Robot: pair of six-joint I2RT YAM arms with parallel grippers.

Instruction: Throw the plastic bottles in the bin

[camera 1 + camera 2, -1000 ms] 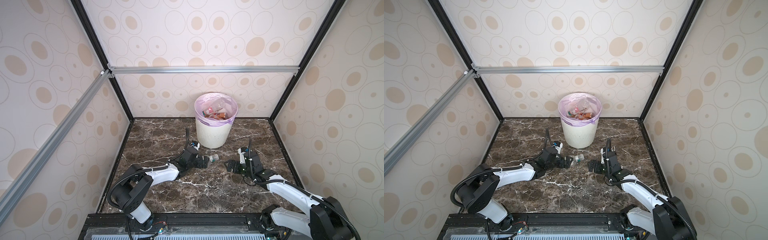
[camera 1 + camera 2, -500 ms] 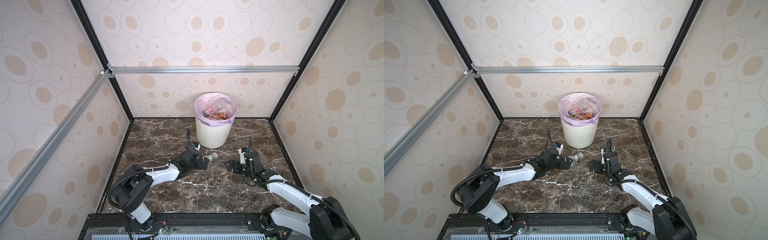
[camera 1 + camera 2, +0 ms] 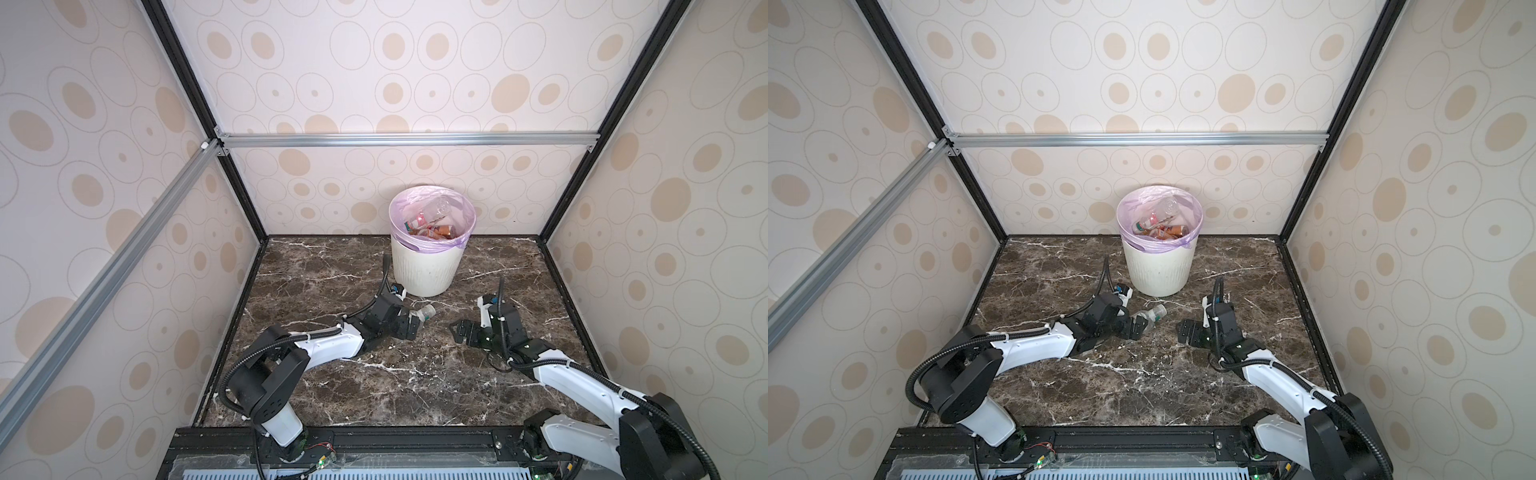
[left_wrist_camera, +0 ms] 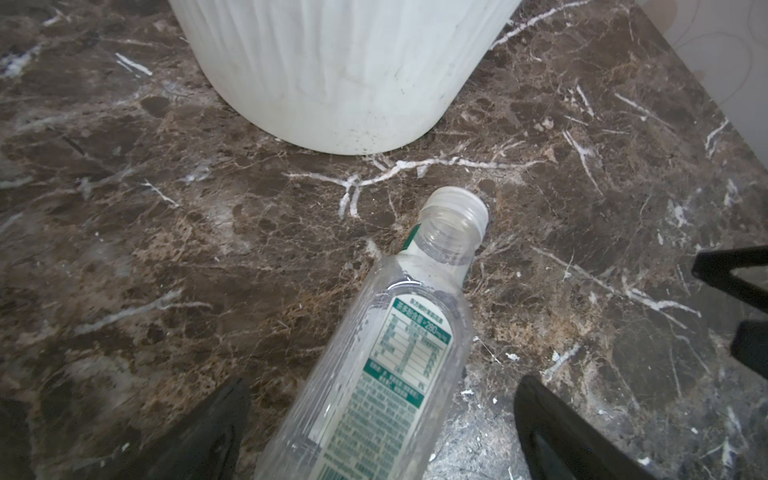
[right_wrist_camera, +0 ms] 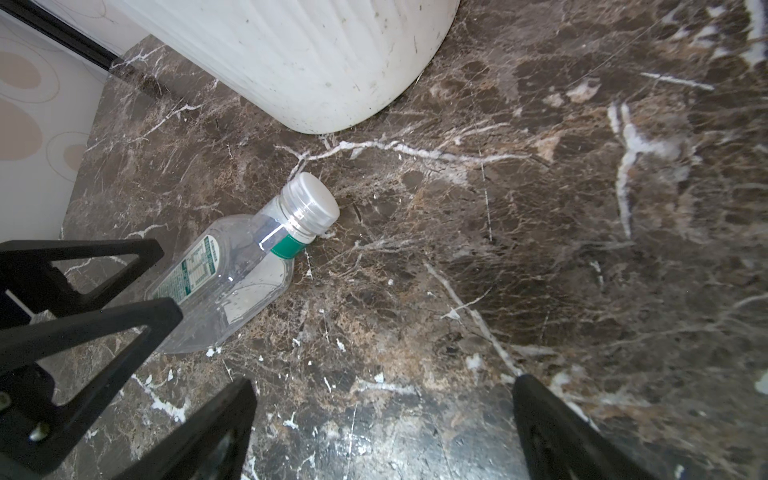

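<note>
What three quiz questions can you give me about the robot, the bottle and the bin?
1. True or false: the clear bottle lies on its side on the table, outside the bin.
2. What does the right gripper hold?
3. Pick one: the clear bottle lies between the open jaws of A) the left gripper, B) the right gripper, C) neither.

Key: 1 true. 2 nothing; it is open. 3 A.
</note>
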